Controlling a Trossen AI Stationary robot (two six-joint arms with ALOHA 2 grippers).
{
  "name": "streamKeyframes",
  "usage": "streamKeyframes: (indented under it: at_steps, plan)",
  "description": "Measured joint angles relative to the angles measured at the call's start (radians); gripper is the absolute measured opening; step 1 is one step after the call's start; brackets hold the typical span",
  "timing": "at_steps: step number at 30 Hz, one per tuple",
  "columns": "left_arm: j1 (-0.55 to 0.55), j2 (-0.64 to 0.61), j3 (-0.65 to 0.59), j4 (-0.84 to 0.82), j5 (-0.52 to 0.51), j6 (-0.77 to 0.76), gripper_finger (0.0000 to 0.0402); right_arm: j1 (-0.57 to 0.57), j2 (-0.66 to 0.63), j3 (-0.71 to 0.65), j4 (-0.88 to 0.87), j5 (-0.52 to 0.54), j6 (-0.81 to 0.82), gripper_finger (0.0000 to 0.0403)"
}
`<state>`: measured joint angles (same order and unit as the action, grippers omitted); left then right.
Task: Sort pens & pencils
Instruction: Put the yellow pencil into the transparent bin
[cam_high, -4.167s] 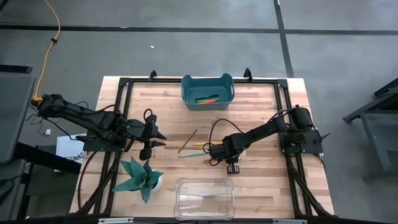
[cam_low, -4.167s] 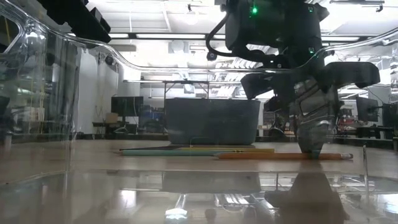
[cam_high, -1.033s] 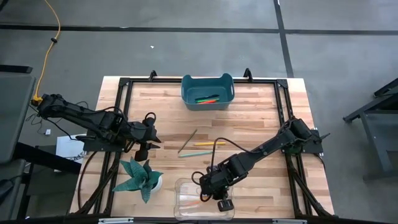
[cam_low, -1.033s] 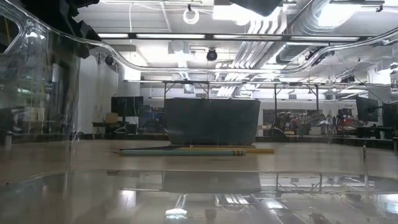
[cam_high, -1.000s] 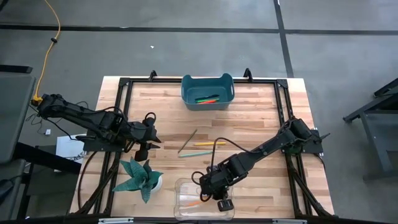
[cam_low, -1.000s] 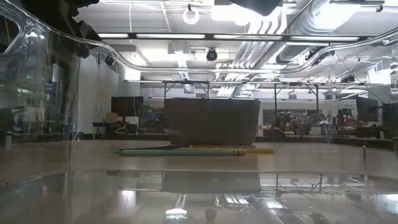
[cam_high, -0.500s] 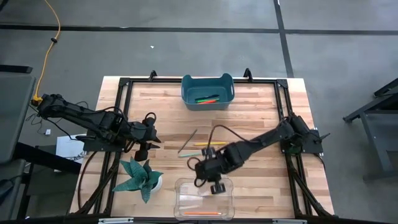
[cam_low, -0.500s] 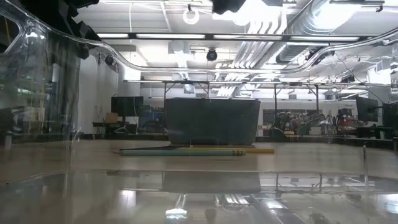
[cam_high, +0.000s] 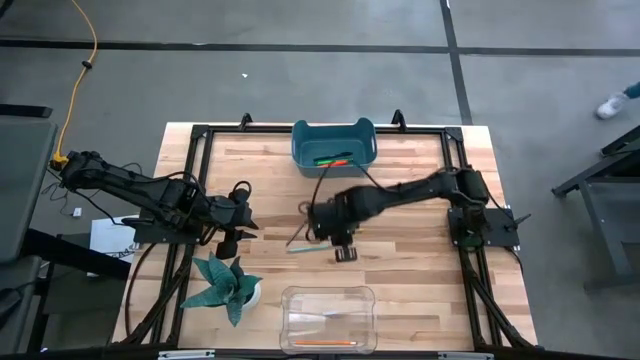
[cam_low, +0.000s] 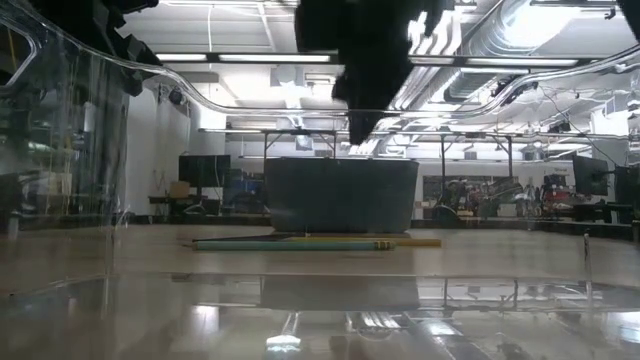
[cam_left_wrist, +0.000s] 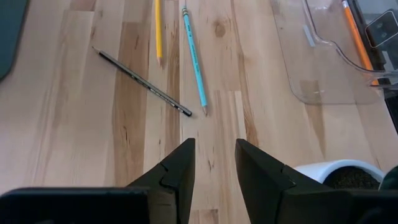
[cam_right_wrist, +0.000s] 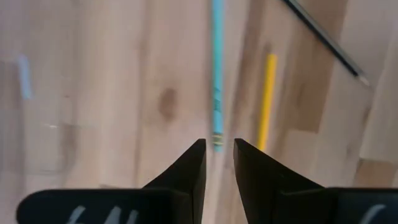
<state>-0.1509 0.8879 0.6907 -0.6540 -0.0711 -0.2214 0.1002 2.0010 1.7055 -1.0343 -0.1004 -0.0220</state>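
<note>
Three pencils lie flat mid-table: dark, yellow and teal. My right gripper hangs over them with its fingers a little open, the teal pencil's end just ahead of the fingertips, touching nothing. An orange pencil lies in the clear tray. The green and red pens lie in the blue bin. My left gripper waits open at the table's left, with the dark pencil ahead of it.
A potted plant stands at the near left, beside the clear tray. The blue bin sits at the far edge's middle. A black frame runs around the tabletop. Bare wood lies to the right of the pencils.
My right gripper has moved from above the clear tray at the near edge toward the far edge, and now hangs over the pencils mid-table. The orange pencil, seen beside the gripper a second ago, now lies flat along the tray's near side.
</note>
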Motion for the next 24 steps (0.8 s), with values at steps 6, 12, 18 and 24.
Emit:
streamKeyframes:
  at_steps: [6,12,18,24]
  plan:
    - [0.0,0.0,0.0,0.002,-0.006,0.005,0.0104,-0.088,0.0,-0.083,0.019,-0.044,-0.006,0.0073]
    - [0.0,0.0,0.0,0.003,-0.043,0.015,0.0104,-0.127,0.0,-0.181,0.027,-0.087,-0.009,0.0073]
    - [0.0,0.0,0.0,0.013,-0.053,0.009,0.0104,-0.121,0.0,-0.248,0.06,-0.103,-0.007,0.0073]
    - [0.0,0.0,0.0,0.013,-0.053,-0.001,0.0104,-0.106,0.0,-0.281,0.104,-0.111,-0.018,0.0073]
